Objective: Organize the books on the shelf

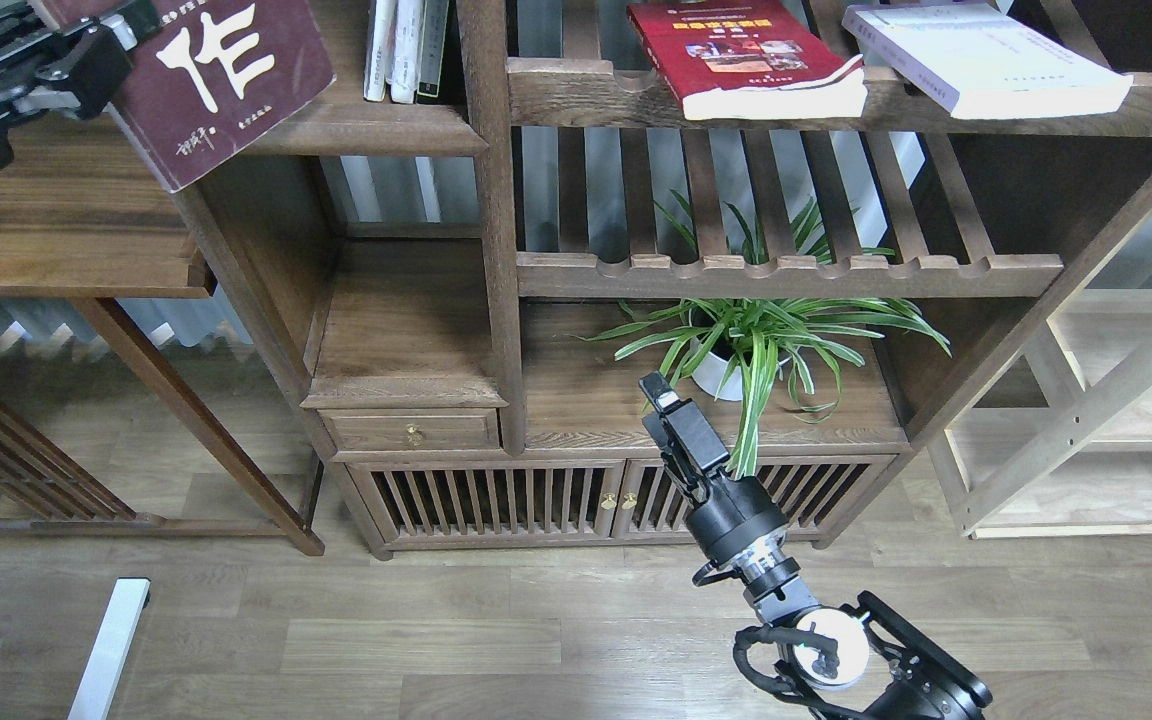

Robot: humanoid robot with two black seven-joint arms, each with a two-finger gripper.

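Observation:
My left gripper (116, 35) is at the top left, shut on the left edge of the dark maroon-brown book (236, 85) with big white characters. The book is tilted, and its lower right corner overlaps the dark-brown shelf board (376, 130) with the rounded front edge. The bright red book (746, 60) and the plain white book (986, 60) lie flat on the upper slatted rack (586, 95) at the right. My right gripper (658, 395) is low in the middle, in front of the cabinet, with fingers together and empty.
Thin white and dark-spined books (406, 50) stand at the shelf's right end against a post (491, 220). A potted spider plant (756, 340) sits just behind my right gripper. A side table (66, 270) is under my left arm. A pale wood unit (1116, 420) stands far right.

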